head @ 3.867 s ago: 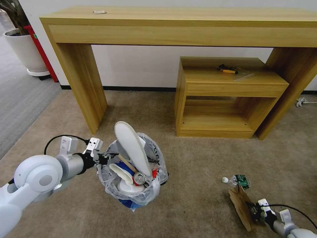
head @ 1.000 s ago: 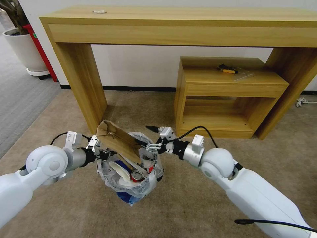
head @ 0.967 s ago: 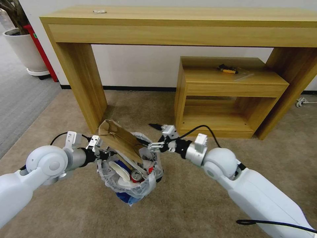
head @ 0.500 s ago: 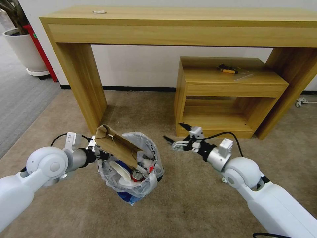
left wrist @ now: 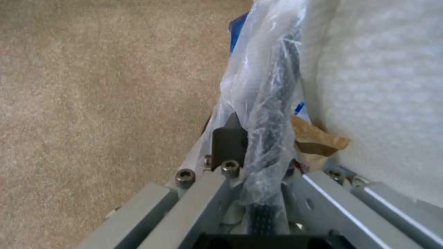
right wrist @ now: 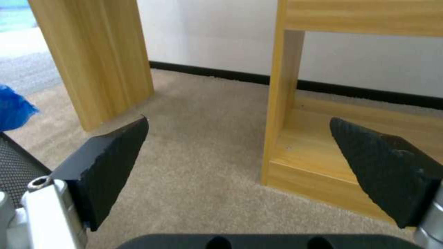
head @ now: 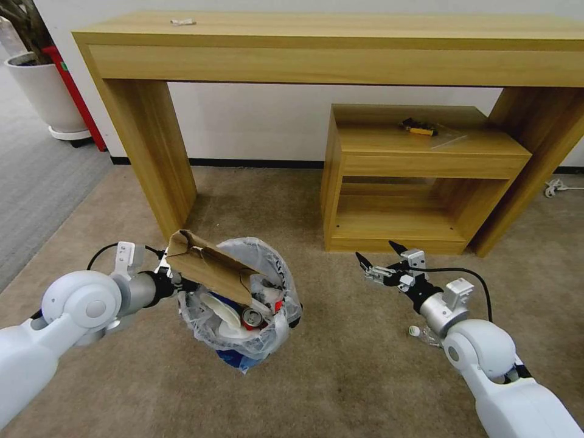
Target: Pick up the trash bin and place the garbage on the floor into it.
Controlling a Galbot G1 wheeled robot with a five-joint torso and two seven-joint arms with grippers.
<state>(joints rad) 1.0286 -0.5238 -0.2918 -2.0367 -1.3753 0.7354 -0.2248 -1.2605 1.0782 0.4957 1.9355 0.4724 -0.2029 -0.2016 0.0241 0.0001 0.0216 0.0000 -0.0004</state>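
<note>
The trash bin (head: 267,331), lined with a crinkly clear bag, hangs by its rim from my left gripper (head: 176,281), which is shut on it. In the left wrist view the gripper (left wrist: 258,138) pinches the black mesh rim (left wrist: 274,103) and bag. Garbage fills the bin: a cardboard piece (head: 210,267) leans out to the left, over a crushed red can (head: 251,316) and white foam (head: 222,311). My right gripper (head: 380,258) hovers open and empty to the bin's right, above the beige floor (head: 340,365); its fingers (right wrist: 110,162) stand wide apart. A clear bottle (head: 421,332) lies by my right arm, mostly hidden.
A long wooden table (head: 328,48) stands against the wall, with a low wooden shelf unit (head: 420,176) under its right half and a small yellow-black tool (head: 420,128) on top. A white plant pot (head: 45,91) and grey carpet (head: 36,176) are far left.
My right gripper has let go of the cardboard over the bin and drawn back to the right, open. The cardboard now leans in the bin. The left gripper still holds the rim.
</note>
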